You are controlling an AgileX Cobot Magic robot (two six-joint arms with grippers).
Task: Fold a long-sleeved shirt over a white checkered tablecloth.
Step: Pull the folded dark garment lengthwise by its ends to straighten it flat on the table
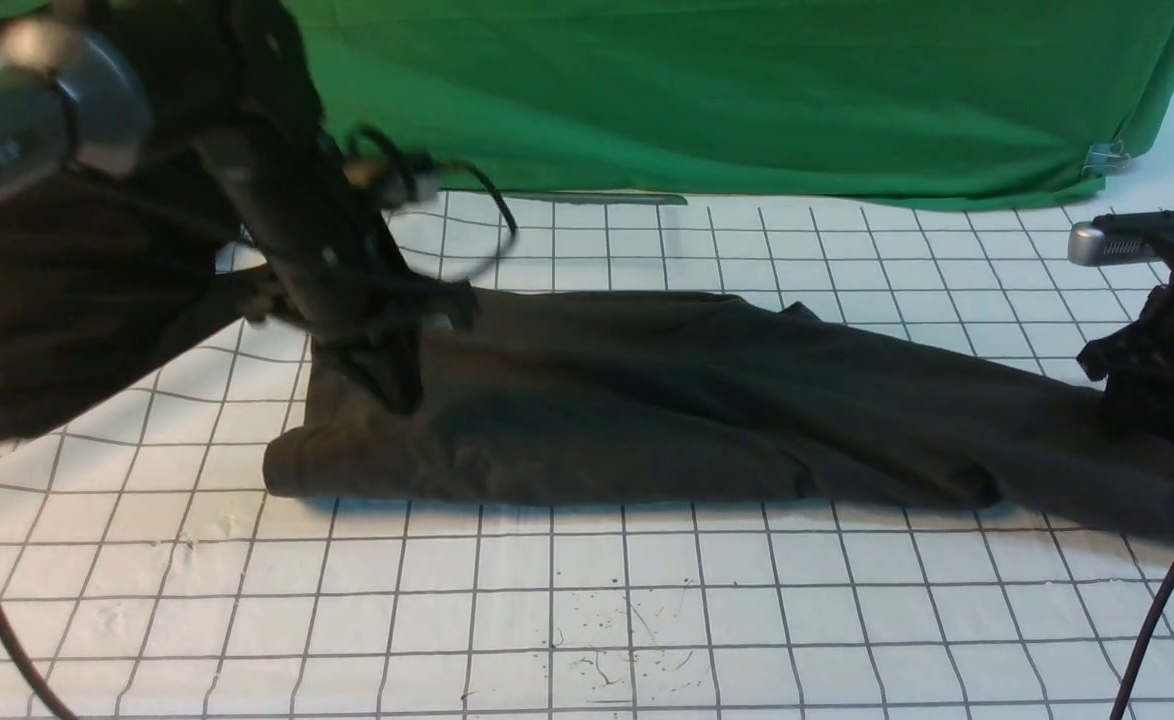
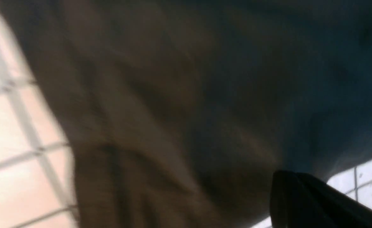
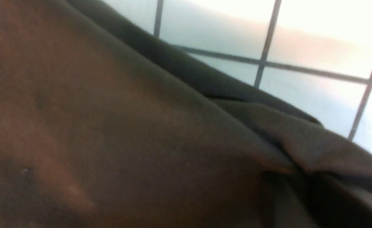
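The long-sleeved shirt (image 1: 647,400) lies stretched across the white checkered tablecloth (image 1: 847,600). Your left jaws are closed, seemingly on its end; the right jaws you cannot tell. Lay the left end down flat and open the right jaws.

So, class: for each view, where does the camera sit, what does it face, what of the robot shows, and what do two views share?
Front: between the arms, looking forward over the tablecloth at the shirt and green cloth; left arm and right arm show.
Left wrist: on the left arm, pressed close to the shirt; one dark finger shows.
Right wrist: on the right arm, close over the shirt; no robot part clearly shows.
Shared: both wrist views show shirt and tablecloth.
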